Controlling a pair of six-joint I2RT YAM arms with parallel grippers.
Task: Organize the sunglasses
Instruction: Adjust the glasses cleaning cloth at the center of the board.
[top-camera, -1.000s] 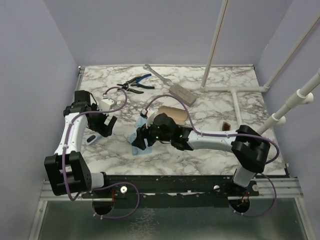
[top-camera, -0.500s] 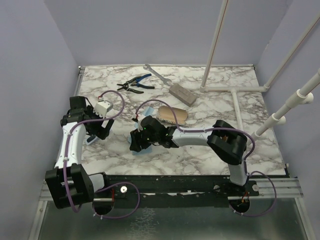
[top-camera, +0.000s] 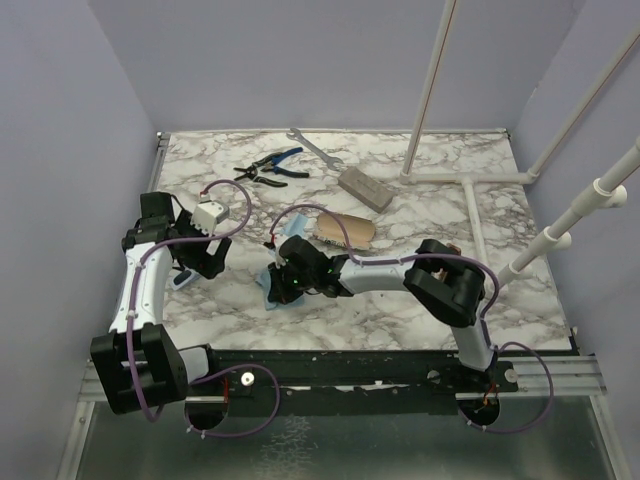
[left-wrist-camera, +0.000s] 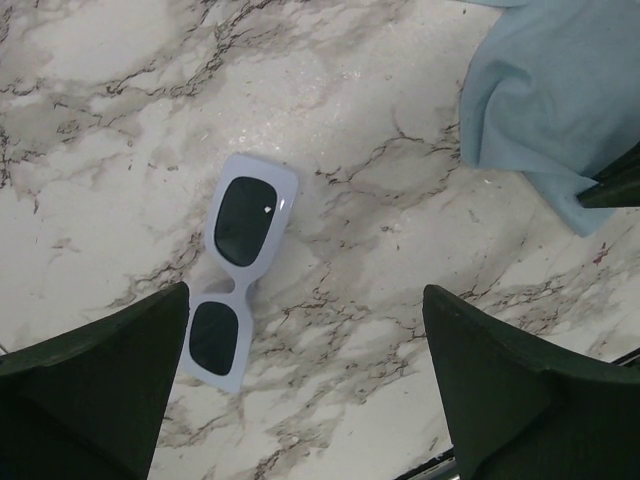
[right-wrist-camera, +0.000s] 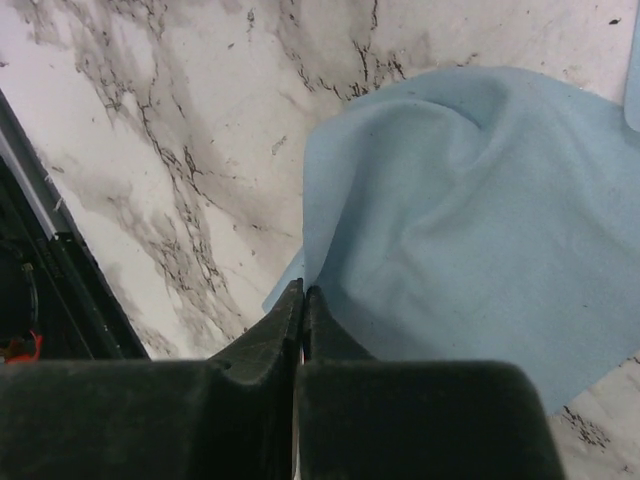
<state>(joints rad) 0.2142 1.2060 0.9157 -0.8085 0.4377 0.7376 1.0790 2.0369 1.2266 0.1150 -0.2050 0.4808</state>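
One sunglasses pair (left-wrist-camera: 235, 285), below left tool (left-wrist-camera: 307, 292)

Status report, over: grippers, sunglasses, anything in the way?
Left gripper open over the white sunglasses, not touching. Right gripper shut on the blue cloth. Sunglasses flat on the table, cloth clear of them.

Sunglasses (left-wrist-camera: 236, 288) are white with dark lenses, cloth (left-wrist-camera: 540, 90) light blue, table (left-wrist-camera: 400, 230) grey-veined marble.
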